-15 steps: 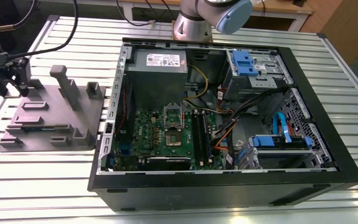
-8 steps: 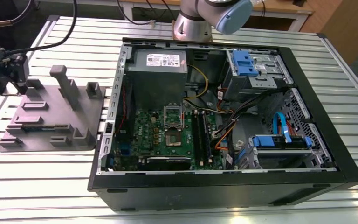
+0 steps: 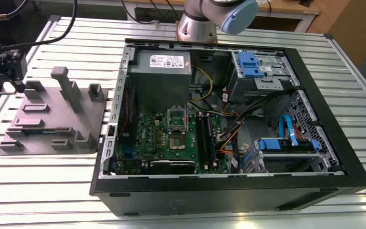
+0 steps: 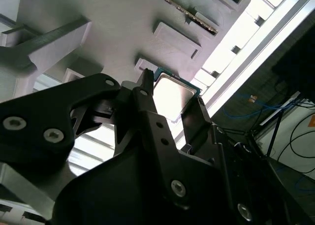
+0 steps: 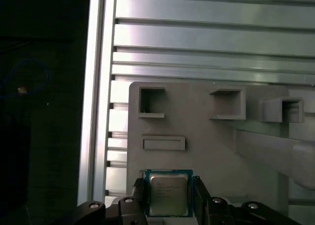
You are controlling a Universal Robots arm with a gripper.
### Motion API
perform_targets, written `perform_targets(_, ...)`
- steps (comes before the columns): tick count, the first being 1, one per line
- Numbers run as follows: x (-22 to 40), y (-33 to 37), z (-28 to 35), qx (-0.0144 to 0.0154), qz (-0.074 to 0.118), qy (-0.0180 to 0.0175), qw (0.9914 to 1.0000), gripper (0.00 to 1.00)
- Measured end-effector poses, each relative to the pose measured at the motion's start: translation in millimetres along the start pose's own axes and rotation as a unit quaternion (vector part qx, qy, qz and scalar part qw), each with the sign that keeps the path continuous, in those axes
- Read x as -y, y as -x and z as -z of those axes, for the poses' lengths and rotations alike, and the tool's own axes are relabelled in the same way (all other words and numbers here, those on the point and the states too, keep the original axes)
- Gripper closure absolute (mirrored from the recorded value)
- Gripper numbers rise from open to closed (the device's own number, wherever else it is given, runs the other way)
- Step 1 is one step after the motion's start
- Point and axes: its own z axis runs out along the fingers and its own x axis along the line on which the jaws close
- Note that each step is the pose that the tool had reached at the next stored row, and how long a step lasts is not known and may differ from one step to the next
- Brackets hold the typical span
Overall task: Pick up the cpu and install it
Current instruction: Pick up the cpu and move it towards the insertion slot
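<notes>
The cpu (image 5: 168, 198) is held inside the pincer (image 5: 169, 185), above the tray (image 5: 206, 141).

One cpu (image 5: 168, 194), one grey holder tray (image 3: 46, 119), one open computer case (image 3: 234, 191), one green motherboard (image 3: 151, 131), one tool (image 5: 169, 183), one worktop (image 3: 43, 191).

Bright light glares off table (image 5: 211, 33) and cpu (image 4: 171, 98); the near tool (image 4: 171, 91) blurs.

Your arm (image 3: 216, 18) shows a silver and pale-blue joint at the upper middle of the exterior view. Its black gripper (image 3: 8, 81) sits at the far left edge, pointing down. In both wrist views, the two black fingers (image 4: 145, 94) press against opposite edges of the cpu (image 5: 168, 194).
</notes>
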Motion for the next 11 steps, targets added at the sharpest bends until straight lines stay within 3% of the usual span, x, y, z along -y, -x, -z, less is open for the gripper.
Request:
perform_targets(5, 0.0, 0.0, 0.9, -0.0003, 0.000, -0.0002, 1.00000, 0.53)
perform_targets(11, -0.4, 0.0, 10.2, -0.0001, 0.000, -0.0001, 1.00000, 0.53)
